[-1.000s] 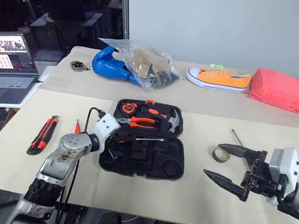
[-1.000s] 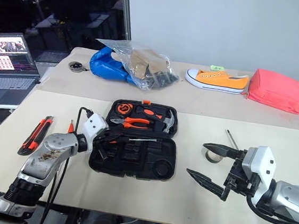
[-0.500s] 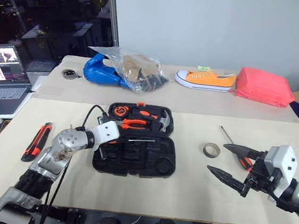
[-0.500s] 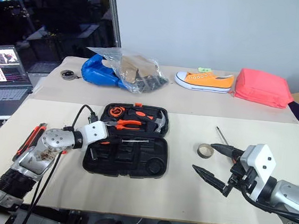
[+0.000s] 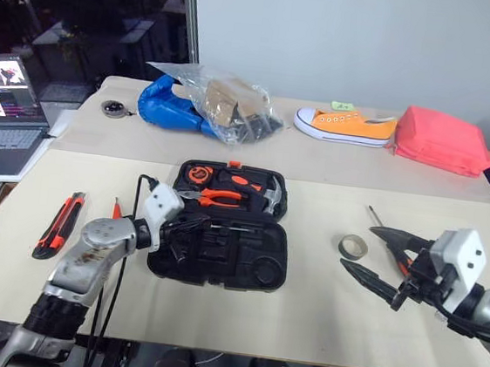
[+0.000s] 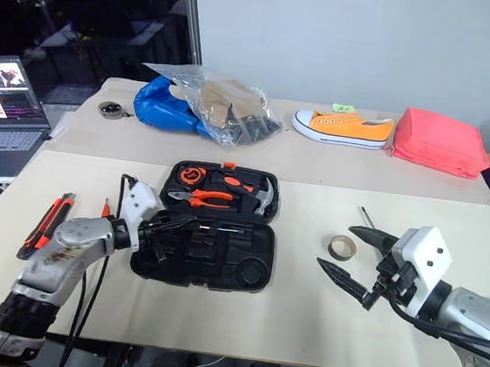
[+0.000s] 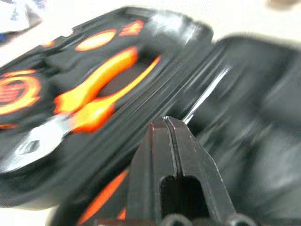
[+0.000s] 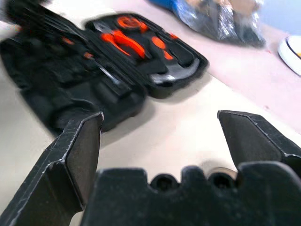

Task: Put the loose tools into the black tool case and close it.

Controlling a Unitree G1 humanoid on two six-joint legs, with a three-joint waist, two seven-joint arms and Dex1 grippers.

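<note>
The left gripper (image 7: 165, 123) is kept shut and empty over the open case (image 5: 220, 249), while the right gripper (image 5: 375, 261), wide open, is over the screwdriver beside the tape roll (image 5: 352, 245), probably for grasping.

Silver arms, black-fingered pincer (image 5: 381, 261)
</note>
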